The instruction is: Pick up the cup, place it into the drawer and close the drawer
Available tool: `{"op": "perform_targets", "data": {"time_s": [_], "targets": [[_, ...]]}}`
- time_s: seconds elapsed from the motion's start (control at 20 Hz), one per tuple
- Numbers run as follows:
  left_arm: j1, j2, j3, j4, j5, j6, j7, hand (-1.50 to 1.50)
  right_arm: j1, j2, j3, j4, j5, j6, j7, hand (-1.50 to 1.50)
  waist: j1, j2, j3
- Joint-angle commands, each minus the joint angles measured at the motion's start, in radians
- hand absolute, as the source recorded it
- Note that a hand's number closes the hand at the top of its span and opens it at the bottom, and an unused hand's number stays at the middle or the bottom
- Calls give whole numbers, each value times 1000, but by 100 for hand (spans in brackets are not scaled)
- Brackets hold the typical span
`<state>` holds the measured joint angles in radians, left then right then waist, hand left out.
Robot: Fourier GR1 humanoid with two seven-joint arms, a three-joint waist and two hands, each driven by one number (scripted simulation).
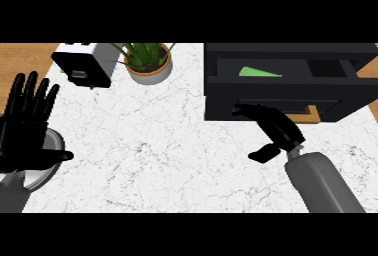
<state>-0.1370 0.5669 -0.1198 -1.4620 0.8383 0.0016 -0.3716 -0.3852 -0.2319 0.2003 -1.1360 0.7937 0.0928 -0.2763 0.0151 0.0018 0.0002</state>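
While open, one drawer (284, 75), one cup (258, 72).

You are looking at two arms built alike. Your right forearm (322, 184) is a smooth, rounded grey tube, plain and unmarked, that narrows toward a short lighter collar at the wrist. Beyond it sits your right hand (277, 131), matte black all over, with a blocky palm, slim segmented fingers and a stubby thumb. Your left hand (26, 127) is the same black, its long fingers ribbed in segments. Only a sliver of your left forearm (10, 196) shows, the same grey.
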Motion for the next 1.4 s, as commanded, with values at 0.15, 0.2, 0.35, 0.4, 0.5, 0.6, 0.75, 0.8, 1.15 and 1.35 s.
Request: {"op": "perform_targets", "data": {"time_s": [0.15, 0.2, 0.35, 0.4, 0.5, 0.6, 0.75, 0.8, 1.15, 1.35], "targets": [[59, -25, 59, -8, -26, -74, 15, -150, -210, 49, -80, 358, 29, -53, -83, -150, 3, 2, 0], [49, -38, 54, 20, -27, -72, 6, -150, -276, 26, -112, 432, 12, -39, -115, -150, 8, 5, 0], [55, -46, 72, 50, -48, -111, -29, -150, -368, 5, -174, 561, -24, -25, -179, -150, 14, 8, 1], [33, -37, 64, 36, -38, -109, 4, -150, -354, -8, -189, 644, -17, -83, -241, -150, 23, 13, 2], [-27, -58, 67, 94, -53, -121, -3, -150, -441, 3, -202, 705, -17, -65, -235, -150, 17, 14, 1], [28, -33, 80, 30, -31, -128, 25, -150, -464, -38, -209, 765, -3, -62, -258, -150, 34, 15, 2], [54, -39, 82, 13, -29, -144, 12, -150, -512, -54, -221, 822, -1, -57, -260, -150, 53, 20, 2], [20, -6, 98, 9, -15, -129, 64, -150, -512, -60, -232, 834, -10, -62, -279, -150, 51, 21, 3], [16, -37, 91, 47, -51, -155, 9, -150, -604, -116, -262, 908, -20, -21, -290, -150, 66, 30, 2], [-25, -74, 59, 48, -78, -119, 14, -150, -612, -132, -269, 925, -22, -26, -308, -150, 74, 41, 3]]}}
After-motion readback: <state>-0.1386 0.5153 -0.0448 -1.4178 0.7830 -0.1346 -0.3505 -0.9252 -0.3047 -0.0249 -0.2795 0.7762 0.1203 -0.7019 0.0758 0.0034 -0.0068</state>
